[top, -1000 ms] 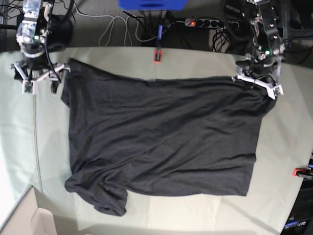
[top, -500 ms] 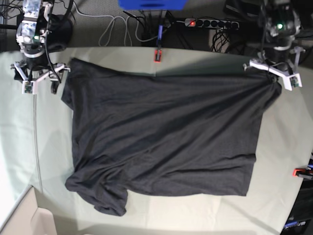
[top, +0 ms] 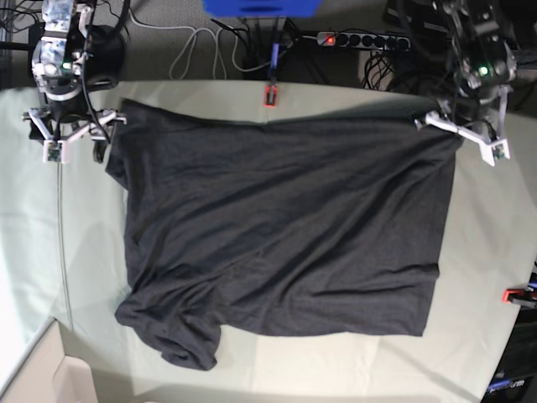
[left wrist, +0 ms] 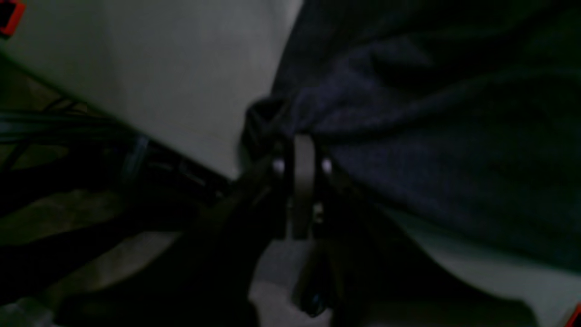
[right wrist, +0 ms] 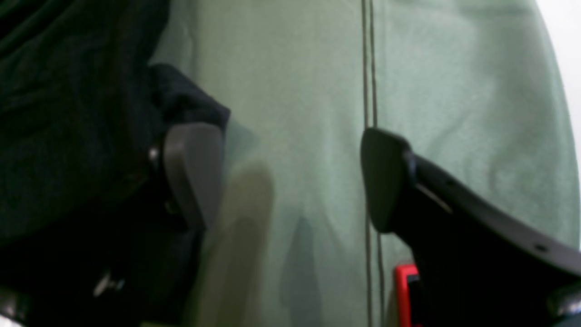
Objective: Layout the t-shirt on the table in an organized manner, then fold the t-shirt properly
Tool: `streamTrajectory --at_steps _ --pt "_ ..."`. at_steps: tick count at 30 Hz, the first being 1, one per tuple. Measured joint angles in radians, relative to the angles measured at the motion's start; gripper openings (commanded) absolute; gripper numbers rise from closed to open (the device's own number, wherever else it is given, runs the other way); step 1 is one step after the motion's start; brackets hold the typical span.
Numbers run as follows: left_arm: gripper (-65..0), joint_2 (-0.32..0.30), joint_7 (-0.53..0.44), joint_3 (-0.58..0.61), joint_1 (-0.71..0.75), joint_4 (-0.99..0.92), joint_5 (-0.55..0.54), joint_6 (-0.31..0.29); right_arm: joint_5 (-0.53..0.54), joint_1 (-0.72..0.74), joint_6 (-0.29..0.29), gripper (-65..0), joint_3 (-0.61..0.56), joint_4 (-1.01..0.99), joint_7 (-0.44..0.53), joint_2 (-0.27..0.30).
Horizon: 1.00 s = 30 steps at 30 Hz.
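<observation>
The t-shirt (top: 281,235) is spread, one sleeve bunched; nothing is folded. Left jaws are pinched on its corner; right jaws are spread.

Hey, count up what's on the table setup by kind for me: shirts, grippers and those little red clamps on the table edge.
T-shirt: 1
Grippers: 2, the left gripper and the right gripper
Red clamps: 3, two at the far edge and one at the right edge
Total: 6
</observation>
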Motion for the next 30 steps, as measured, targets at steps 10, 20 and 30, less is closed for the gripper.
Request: streamTrajectory --at_steps 10,20,30 --pt "-49.8 -0.033 0.078 0.003 -0.243 0.001 -0.006 -0.003 0.0 -0.032 0.0 -16.7 0.005 0.002 0.0 0.0" --pt "-49.8 -0.032 0.373 -0.002 -0.274 0.114 -0.001 -0.001 0.0 -0.056 0.0 -16.7 0.008 0.006 0.004 -0.001" --pt "-49.8 -0.034 0.164 -0.006 -0.101 -0.027 0.004 0.002 0.0 -0.051 0.0 -16.5 0.007 0.005 0.004 -0.016"
